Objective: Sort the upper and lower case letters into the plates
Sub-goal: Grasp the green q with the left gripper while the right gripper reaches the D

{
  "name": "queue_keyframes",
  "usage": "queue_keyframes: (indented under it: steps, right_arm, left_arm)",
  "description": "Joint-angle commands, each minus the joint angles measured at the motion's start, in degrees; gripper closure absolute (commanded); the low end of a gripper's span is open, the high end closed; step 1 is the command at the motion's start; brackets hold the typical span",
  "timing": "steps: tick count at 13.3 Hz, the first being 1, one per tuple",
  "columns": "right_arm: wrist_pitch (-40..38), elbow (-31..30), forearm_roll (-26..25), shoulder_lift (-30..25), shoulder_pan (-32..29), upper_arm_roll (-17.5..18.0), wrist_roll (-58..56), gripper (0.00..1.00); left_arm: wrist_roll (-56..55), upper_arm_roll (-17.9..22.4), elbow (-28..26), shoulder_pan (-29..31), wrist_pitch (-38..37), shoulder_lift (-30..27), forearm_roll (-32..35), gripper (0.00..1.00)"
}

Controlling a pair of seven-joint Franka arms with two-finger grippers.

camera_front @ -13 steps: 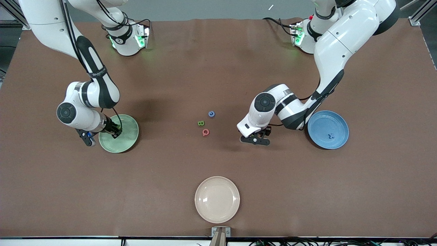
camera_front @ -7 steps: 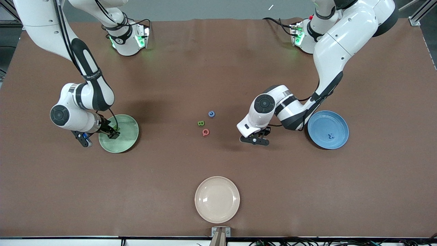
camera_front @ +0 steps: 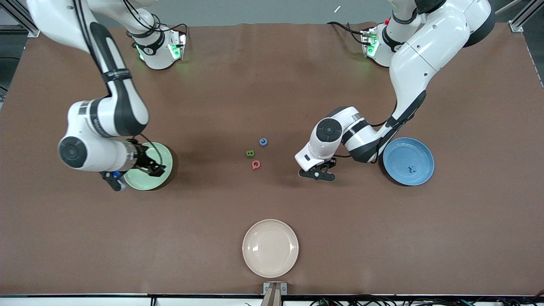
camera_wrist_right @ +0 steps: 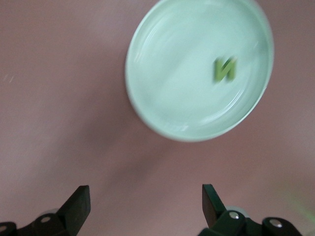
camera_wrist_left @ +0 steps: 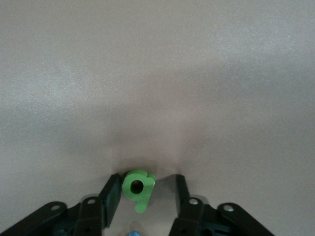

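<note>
— What had changed over the last second? The right gripper [camera_front: 137, 174] had risen and shifted over the pale green plate [camera_front: 166, 158], at the right arm's end of the table.

— And the front view? The left gripper [camera_front: 317, 173] hung low over bare table between the blue plate [camera_front: 409, 161], holding a small blue letter [camera_front: 411, 169], and three loose letters: blue [camera_front: 263, 142], green [camera_front: 250, 153], red [camera_front: 256, 164]. A cream-white plate [camera_front: 270, 247] lay nearest the camera.

— The left wrist view? Its fingers [camera_wrist_left: 110, 194] stood parted around a green letter q [camera_wrist_left: 138, 187].

— The right wrist view? Wide open, holding nothing, above the plate with a green N [camera_wrist_right: 224, 69] in it.

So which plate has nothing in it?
The cream plate, nearest the front camera. The green plate holds an N, the blue plate a small letter.
</note>
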Motion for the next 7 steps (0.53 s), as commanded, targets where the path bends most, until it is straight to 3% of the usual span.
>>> queue_keyframes:
  steps: [1, 7]
  right_arm:
    - [2.9, -0.5, 1.7, 0.1, 6.3, -0.5, 3.9, 0.00]
    - [16.4, -0.8, -0.4, 4.4, 19.6, -0.6, 7.6, 0.00]
  left_arm:
    - [0.2, -0.2, 0.1, 0.2, 0.1, 0.2, 1.2, 0.52]
    - [-0.4, -0.2, -0.1, 0.2, 0.0, 0.2, 1.1, 0.67]
